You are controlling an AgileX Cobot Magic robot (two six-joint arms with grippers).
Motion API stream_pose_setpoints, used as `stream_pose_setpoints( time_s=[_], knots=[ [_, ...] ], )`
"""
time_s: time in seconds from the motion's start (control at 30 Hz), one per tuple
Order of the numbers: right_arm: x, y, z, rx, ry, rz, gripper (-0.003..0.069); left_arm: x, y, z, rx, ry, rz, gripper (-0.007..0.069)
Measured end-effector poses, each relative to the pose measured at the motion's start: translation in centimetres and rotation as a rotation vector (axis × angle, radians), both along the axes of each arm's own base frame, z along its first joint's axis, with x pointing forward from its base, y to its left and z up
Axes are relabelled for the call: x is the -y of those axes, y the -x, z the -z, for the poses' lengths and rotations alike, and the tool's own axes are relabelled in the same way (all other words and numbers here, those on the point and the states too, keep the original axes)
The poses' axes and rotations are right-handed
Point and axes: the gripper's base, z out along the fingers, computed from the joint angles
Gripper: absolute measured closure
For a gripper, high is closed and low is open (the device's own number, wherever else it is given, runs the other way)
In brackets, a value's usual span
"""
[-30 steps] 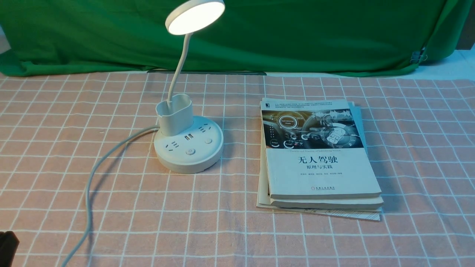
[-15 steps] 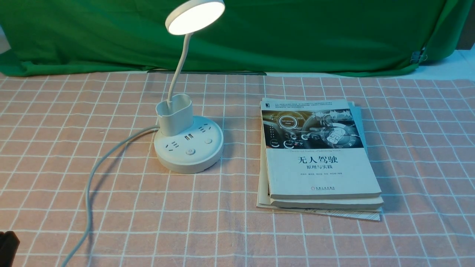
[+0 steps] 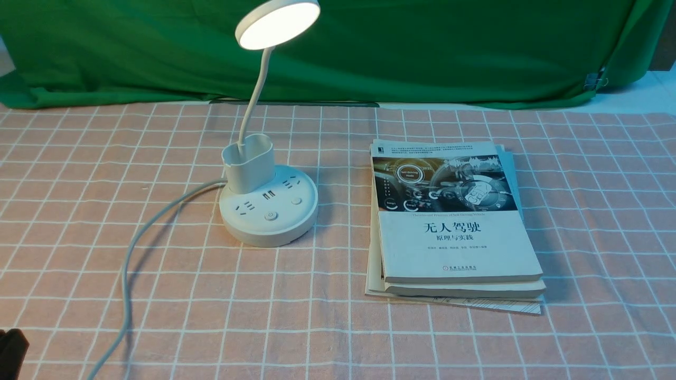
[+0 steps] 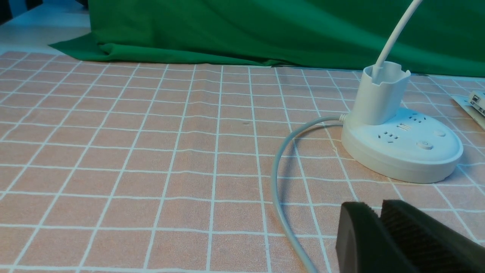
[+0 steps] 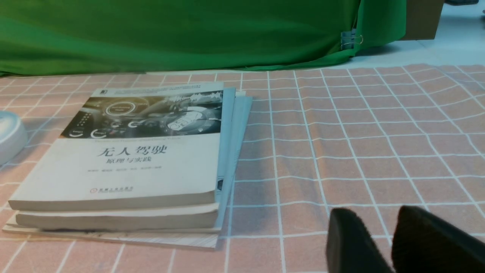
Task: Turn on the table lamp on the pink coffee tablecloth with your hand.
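Plainly, the table lamp (image 3: 268, 206) is seen standing on the pink coffee tablecloth (image 3: 222, 322), left of centre in the front view, with its disc head (image 3: 277, 24) glowing bright above the thin curved neck (image 3: 255, 97). The neck is rooted inside the oval cup holder (image 3: 248, 163), which sits at the back of the round base. On top of the base, sockets, a pair of USB ports and two round buttons (image 3: 271, 216) are visible. A grey-white cord (image 3: 132, 253) is led from the left side of the base across the cloth toward the near edge.

Just to the right of the lamp, apart from its base, a stack of books (image 3: 454, 227) is laid flat, the top cover bearing Chinese characters. A green cloth backdrop (image 3: 422, 47) is draped behind the table.

Only a dark corner of the left arm (image 3: 10, 351) is caught at the lower left of the front view. The left gripper (image 4: 379, 212) is shown with its fingers pressed together, holding nothing, near the cord and well short of the base. The right gripper (image 5: 394, 223) is shown with a narrow gap between its fingers, empty, over bare cloth beside the books.
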Motion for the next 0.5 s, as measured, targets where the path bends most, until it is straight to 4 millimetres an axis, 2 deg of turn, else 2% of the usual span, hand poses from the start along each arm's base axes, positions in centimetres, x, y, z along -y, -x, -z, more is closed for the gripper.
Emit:
stream_pose_setpoints(
  time_s=[0.5],
  knots=[
    [0.00, 0.00, 0.00, 0.000, -0.001, 0.000, 0.0419, 0.00, 0.00, -0.01, 0.001, 0.000, 0.000, 0.0517]
  ],
)
